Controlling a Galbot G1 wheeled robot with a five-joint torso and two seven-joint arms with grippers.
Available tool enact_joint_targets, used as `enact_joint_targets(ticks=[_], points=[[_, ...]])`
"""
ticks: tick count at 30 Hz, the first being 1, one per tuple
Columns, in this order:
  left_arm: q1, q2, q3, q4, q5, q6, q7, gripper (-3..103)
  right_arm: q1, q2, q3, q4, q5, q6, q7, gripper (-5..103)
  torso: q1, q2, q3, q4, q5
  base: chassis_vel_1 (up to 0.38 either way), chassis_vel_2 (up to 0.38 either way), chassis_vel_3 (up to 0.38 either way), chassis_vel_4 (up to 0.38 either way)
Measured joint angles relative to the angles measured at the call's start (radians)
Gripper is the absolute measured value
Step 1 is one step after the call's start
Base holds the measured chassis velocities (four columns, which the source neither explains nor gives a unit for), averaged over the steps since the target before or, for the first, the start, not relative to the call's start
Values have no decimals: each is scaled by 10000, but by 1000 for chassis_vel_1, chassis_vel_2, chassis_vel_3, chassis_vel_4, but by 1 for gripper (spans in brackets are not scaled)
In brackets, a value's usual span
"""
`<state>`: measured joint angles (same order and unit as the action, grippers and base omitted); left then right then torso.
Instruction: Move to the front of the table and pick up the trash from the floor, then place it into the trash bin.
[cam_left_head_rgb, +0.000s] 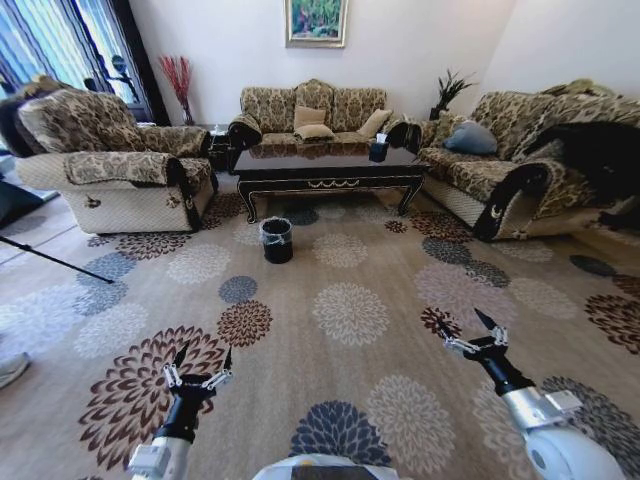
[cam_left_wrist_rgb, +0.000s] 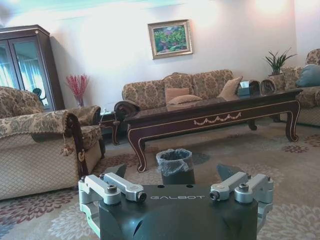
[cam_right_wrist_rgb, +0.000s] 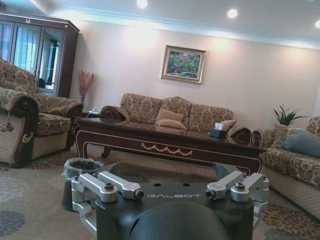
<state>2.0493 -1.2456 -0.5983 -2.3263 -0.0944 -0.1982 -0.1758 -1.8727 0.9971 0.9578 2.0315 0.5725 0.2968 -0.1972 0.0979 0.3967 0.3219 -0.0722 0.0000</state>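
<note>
In the head view, the left end effector (cam_left_head_rgb: 200, 364) hangs low at about 7 o'clock over the flowered carpet (cam_left_head_rgb: 350, 312), fingers spread and released, holding nothing. The right end effector (cam_left_head_rgb: 468, 332) sits at about 5 o'clock, also spread apart and empty. Both wrist views show the word "GALBOT" printed in pale letters on the dark body between the finger links.

The table (cam_left_head_rgb: 330, 165) stands far ahead at 12 o'clock, its glossy dark surface carrying a dark tissue box (cam_left_head_rgb: 378, 150) near its right end. The trash bin (cam_left_head_rgb: 277, 240), black with a clear liner over its rim, stands on the carpet just in front of the table, slightly toward 11 o'clock. I cannot make out the trash on the floor. Patterned sofas (cam_left_head_rgb: 312, 112) ring the table.
</note>
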Motion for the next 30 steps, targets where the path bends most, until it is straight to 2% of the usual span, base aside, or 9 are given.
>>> enact_joint_targets(ticks=[30], points=[[0,0,0,0,1,0,0,100,0,0,0,0,0,0,0,100,469,1220,750,0,0,0,0,0,0]])
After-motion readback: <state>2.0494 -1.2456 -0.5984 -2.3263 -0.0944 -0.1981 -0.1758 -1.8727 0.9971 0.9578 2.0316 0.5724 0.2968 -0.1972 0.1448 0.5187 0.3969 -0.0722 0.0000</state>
